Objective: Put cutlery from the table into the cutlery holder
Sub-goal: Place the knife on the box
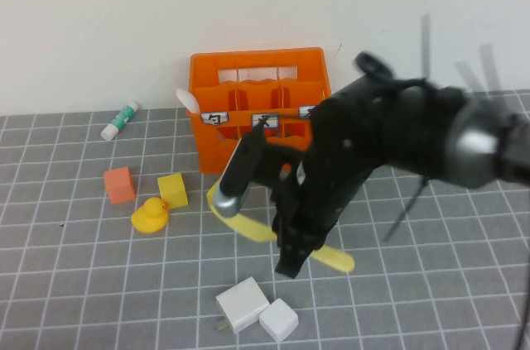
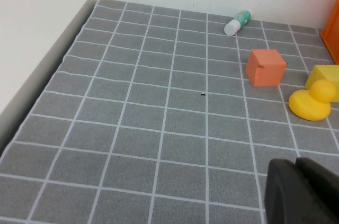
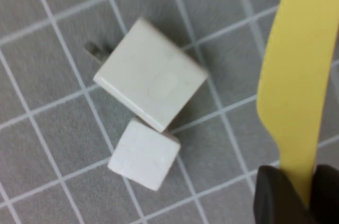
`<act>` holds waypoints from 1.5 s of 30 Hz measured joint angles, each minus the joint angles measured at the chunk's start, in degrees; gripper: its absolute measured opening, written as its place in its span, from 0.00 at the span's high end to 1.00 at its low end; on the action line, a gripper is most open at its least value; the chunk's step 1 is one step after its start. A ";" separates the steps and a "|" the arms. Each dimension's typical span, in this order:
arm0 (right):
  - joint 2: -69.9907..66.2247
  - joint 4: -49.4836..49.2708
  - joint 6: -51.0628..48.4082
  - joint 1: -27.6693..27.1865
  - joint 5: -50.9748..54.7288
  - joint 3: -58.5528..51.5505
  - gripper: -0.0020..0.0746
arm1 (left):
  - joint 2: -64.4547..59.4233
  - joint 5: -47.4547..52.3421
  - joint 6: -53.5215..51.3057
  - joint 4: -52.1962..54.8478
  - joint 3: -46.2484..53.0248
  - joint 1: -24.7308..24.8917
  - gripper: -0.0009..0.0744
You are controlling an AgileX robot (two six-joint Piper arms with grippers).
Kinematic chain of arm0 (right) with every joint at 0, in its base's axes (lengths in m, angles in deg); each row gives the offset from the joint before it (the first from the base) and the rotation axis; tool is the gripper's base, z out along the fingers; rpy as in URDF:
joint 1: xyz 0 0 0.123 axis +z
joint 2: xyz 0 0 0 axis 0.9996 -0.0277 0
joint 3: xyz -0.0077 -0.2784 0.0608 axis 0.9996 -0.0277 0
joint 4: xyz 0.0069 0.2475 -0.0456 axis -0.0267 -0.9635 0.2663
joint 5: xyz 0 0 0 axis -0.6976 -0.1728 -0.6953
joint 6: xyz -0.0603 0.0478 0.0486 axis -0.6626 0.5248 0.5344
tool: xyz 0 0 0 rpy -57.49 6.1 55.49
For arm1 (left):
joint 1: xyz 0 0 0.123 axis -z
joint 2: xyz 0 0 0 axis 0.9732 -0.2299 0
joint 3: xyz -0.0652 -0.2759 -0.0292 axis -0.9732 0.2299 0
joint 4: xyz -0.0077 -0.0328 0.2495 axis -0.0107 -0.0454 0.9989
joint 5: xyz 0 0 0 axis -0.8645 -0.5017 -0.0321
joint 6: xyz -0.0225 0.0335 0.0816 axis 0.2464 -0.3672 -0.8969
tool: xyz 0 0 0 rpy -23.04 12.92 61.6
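Two white blocks, a flat adapter-like one [image 1: 242,304] and a small cube [image 1: 279,318], lie nearest in the high view. Beyond them the right gripper [image 1: 291,264] holds the flat yellow plastic knife [image 1: 248,224] above the grey gridded table [image 1: 83,284], before the bright orange slotted crate [image 1: 258,104] (a pale spoon handle [image 1: 187,99] apparently already inside).

Left wrist view: the left gripper [image 2: 302,192] hangs parked; its fingers are shut.

Right wrist view: the fingers [image 3: 273,197] pinch the knife, so carry it level, then tip it upright over a compartment.

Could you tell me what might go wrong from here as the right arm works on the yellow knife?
The right hand straddles the yellow knife near its middle, so it could pivot or slip. The white blocks lie close by and may get bumped. The left hand sits clear, over bare table.
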 joint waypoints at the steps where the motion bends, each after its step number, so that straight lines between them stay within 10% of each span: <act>1: 1.15 0.00 0.00 0.00 -0.57 -0.62 0.82 | 0.00 0.00 0.00 0.00 0.00 0.00 0.99; 22: 32.37 -9.09 -1.28 0.00 -63.38 -38.62 0.82 | 0.00 0.00 0.22 -0.05 0.00 0.00 0.99; 35: 17.49 -9.43 17.06 -5.24 -96.02 -38.19 0.82 | 0.00 0.00 0.00 -0.14 0.00 0.00 0.99; 45: 3.73 0.23 35.16 -11.71 -101.26 -25.65 0.82 | 0.00 0.00 0.00 -0.14 0.00 0.00 0.99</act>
